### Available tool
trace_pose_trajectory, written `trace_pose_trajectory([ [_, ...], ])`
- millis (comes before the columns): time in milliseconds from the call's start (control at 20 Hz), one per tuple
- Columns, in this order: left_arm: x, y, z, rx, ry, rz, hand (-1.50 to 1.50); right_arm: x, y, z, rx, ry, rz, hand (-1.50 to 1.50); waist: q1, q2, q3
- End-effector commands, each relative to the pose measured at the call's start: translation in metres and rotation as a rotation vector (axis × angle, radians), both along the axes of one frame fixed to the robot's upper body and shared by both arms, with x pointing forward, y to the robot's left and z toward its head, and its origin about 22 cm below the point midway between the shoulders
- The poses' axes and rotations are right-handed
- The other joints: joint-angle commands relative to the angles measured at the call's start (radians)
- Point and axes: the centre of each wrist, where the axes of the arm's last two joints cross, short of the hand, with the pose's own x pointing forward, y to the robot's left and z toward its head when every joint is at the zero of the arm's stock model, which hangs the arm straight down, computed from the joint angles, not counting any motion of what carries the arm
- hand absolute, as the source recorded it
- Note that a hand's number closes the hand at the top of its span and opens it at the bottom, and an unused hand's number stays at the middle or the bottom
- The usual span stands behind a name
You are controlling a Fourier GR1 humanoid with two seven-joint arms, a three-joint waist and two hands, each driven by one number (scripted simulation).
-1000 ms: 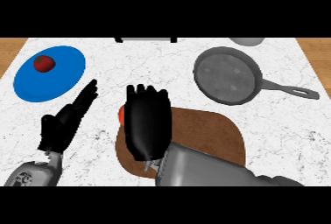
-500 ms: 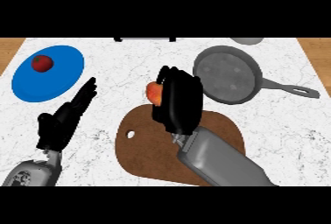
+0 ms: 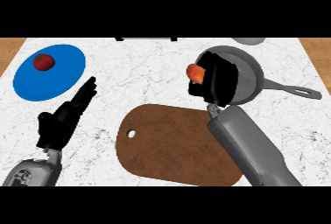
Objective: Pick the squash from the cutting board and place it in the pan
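Right robot hand (image 3: 216, 81) curled round orange squash (image 3: 195, 72) above grey pan (image 3: 251, 72); left robot hand (image 3: 65, 118) open.

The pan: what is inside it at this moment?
Over the pan the right hand is curled round the orange squash, which shows at the pan's left rim. The hand covers much of the pan's floor, so whether the squash touches it cannot be seen.

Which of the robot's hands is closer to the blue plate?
The left. The left robot hand rests open just below the blue plate, while the right robot hand is far across the counter, holding the squash over the pan.
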Motion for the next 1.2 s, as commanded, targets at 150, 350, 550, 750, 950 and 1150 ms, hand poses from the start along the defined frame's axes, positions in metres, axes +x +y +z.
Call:
trace_pose_trajectory([
  [150, -0.01, -0.008, 0.003, 0.011, -0.004, -0.014, 0.0, 0.034, -0.056, -0.027, 0.023, -0.036, -0.057, 1.5, 0.006, -0.001, 0.0],
  [350, 0.002, -0.016, 0.012, -0.003, -0.016, -0.035, 0.0, 0.068, -0.073, -0.01, 0.033, -0.041, -0.076, 1.5, 0.019, 0.006, 0.0],
  [550, 0.001, -0.016, 0.015, 0.01, -0.002, -0.033, 0.0, 0.059, -0.094, -0.057, -0.003, -0.025, -0.068, 1.5, 0.023, 0.007, 0.001],
  [750, -0.001, -0.009, 0.004, 0.003, -0.011, -0.026, 0.0, 0.076, -0.097, -0.037, 0.019, -0.03, -0.064, 1.5, 0.021, 0.007, 0.0],
  [950, 0.001, 0.0, 0.013, 0.008, -0.023, -0.037, 0.0, 0.075, -0.143, -0.042, 0.132, 0.27, -0.224, -1.5, 0.031, 0.011, 0.0],
  [1150, 0.005, -0.021, 0.014, -0.008, -0.02, -0.067, 0.0, 0.08, -0.163, -0.035, 0.203, 0.274, -0.173, -1.5, 0.05, 0.022, 0.003],
])
